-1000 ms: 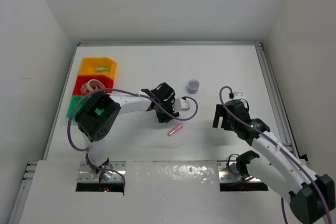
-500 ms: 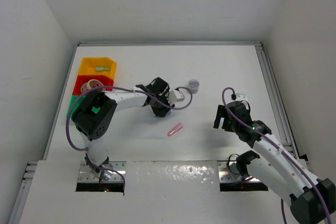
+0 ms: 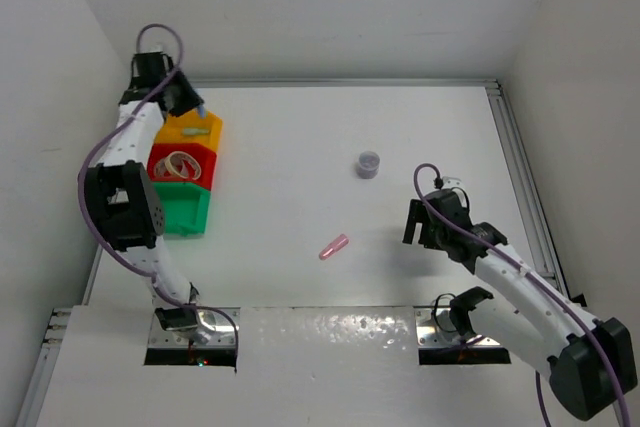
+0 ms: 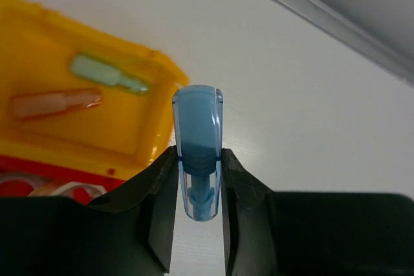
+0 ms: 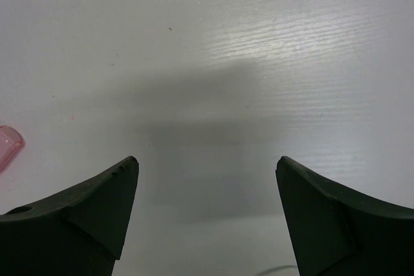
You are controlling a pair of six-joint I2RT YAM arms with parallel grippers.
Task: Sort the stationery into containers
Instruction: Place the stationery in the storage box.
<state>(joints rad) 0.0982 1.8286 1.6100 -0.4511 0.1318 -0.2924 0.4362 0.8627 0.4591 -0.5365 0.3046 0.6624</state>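
The white table [image 3: 300, 137] fills most of the overhead view, walled in on three sides. The right arm [image 3: 520, 287] reaches in from the lower right. Its gripper [image 3: 420, 225] sits right of centre, and in its wrist view the jaws [image 5: 206, 159] are spread wide over bare table with nothing between them. The left arm [image 3: 120, 147] stretches up the left edge to the upper left corner, where its gripper [image 3: 188, 99] hangs by the far end of the bins.

Three bins stand in a row down the left side, touching one another. The yellow bin [image 3: 212, 137] is farthest, the red bin [image 3: 210, 153] is in the middle and the green bin [image 3: 185, 212] is nearest. Pale rings [image 3: 177, 164] lie in the red bin, but I cannot tell from here how many there are. The green bin looks empty.

A small grey-purple cylinder [image 3: 369, 163] stands alone on the table, right of centre and well apart from everything else. A pink piece [image 3: 334, 246] lies below the centre, left of the right gripper, and only its tip [image 5: 6, 143] shows at the left edge of the right wrist view.

In the left wrist view the gripper [image 4: 198, 153] pinches a blue piece [image 4: 197, 127] upright by its lower half, just beside the yellow bin's corner, with white table behind it. Inside that bin lie a green piece [image 4: 107, 74] and an orange piece [image 4: 55, 103], side by side on the floor.
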